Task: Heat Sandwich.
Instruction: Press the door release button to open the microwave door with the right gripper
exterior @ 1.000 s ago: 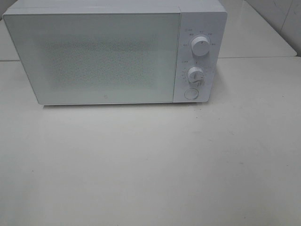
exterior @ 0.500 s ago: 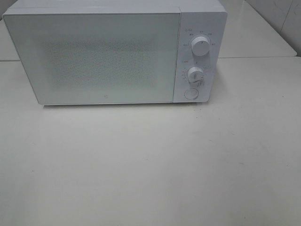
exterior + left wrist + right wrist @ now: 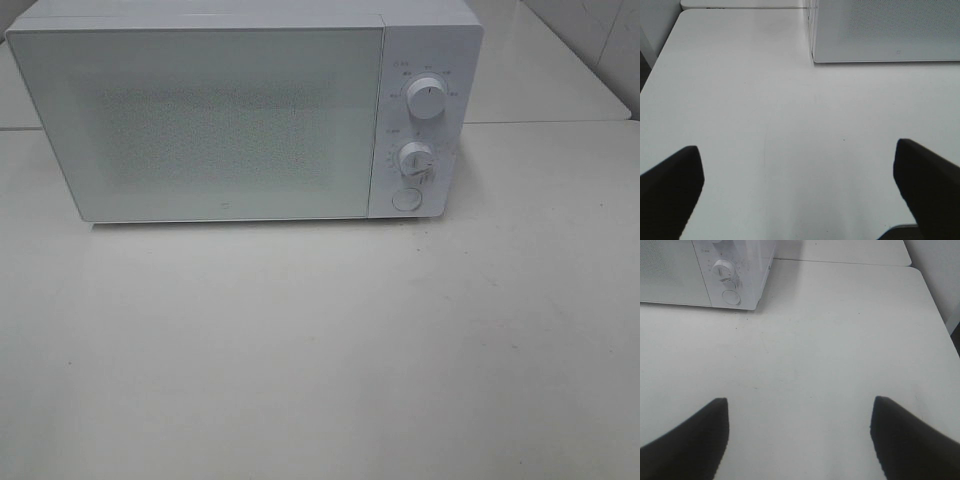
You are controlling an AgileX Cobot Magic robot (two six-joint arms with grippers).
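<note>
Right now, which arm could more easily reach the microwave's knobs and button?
Probably the right. The knobs and button sit on the right side of the microwave, and the right gripper, open and empty, faces them. The left gripper faces only the door corner.

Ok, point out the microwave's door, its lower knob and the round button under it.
microwave door (image 3: 215, 120), exterior high view, middle of the panel.
lower knob (image 3: 415, 158), exterior high view, on its face.
round button (image 3: 406, 199), exterior high view, its centre.

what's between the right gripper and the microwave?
Nothing but bare table. The right wrist view shows the stretch from the right gripper to the microwave with no object on it.
</note>
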